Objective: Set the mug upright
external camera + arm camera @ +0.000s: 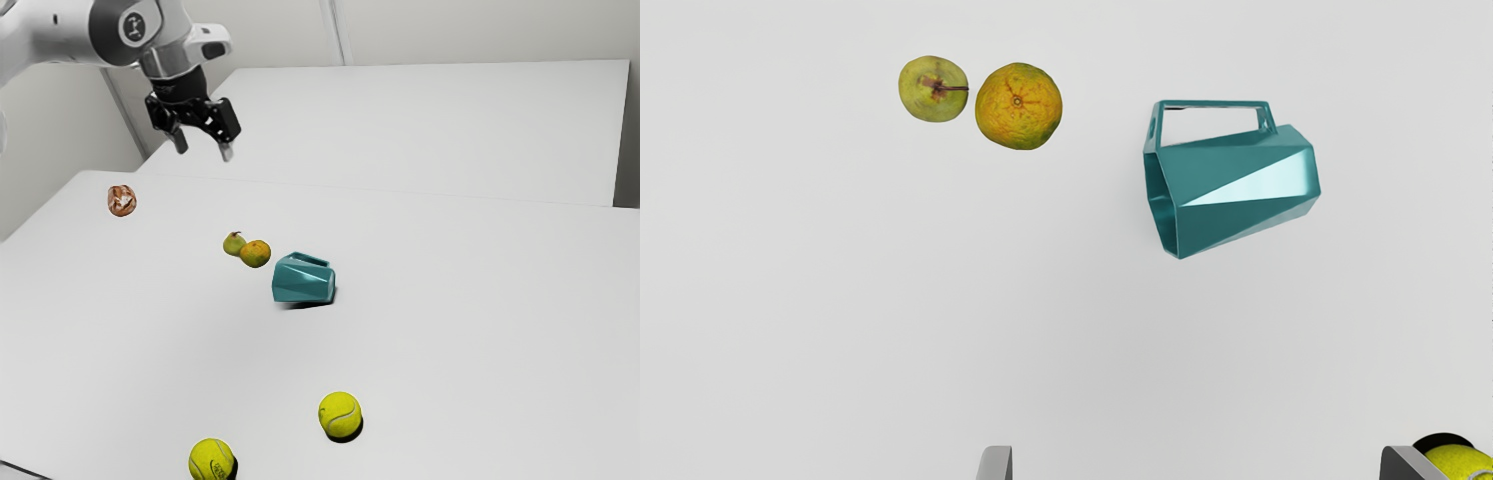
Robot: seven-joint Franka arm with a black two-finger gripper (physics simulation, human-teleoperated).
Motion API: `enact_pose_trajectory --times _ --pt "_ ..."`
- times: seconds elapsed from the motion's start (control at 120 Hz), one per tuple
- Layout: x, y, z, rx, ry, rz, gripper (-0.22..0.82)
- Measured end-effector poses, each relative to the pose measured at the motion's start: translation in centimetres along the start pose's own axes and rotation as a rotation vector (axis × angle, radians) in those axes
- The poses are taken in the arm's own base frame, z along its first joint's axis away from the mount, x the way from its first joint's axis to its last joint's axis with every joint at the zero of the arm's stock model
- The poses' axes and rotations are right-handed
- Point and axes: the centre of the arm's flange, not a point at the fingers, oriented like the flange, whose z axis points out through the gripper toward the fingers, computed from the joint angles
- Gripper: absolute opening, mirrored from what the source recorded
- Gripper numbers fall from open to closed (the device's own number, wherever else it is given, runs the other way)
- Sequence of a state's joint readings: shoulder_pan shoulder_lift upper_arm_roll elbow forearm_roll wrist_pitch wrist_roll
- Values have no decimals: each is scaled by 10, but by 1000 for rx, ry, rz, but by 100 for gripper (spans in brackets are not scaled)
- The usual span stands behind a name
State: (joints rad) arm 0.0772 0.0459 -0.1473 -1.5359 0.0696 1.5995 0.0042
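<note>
Black 2-finger gripper [204, 150] open and empty; faceted teal mug [303, 283] on its side.
From the exterior view's left, you have a reddish-brown lump [122, 201], your gripper high over the white table [480, 310], fingers wide apart, 1 yellow tennis ball [210, 460], a stemmed green fruit [233, 244], a mottled orange citrus [256, 254], the mug, mouth toward the fruit, and 1 more tennis ball [340, 414]. You seem to be at the reach; next, come over the mug and down, ready to grip and tip it mouth-up.

Glossy, faceted teal mug [1233, 193] — matt white table [1066, 320] — fuzzy tennis balls [340, 414].
</note>
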Motion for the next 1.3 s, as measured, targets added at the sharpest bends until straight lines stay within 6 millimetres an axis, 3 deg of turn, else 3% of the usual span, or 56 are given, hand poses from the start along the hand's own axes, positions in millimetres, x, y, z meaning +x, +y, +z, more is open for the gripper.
enact_pose_trajectory --times 0.4,0.625,0.808,1.083,1.183,1.3 --pt "-2 -11 8 -5 -25 -20 60" --pt "-13 -6 45 -107 -101 -36 60" --pt "-23 -4 106 -300 -123 -25 60" --pt "-29 -12 195 -561 -15 5 60" --pt "-21 -31 231 -629 28 -13 60" --pt "-18 -61 259 -670 87 -24 60"
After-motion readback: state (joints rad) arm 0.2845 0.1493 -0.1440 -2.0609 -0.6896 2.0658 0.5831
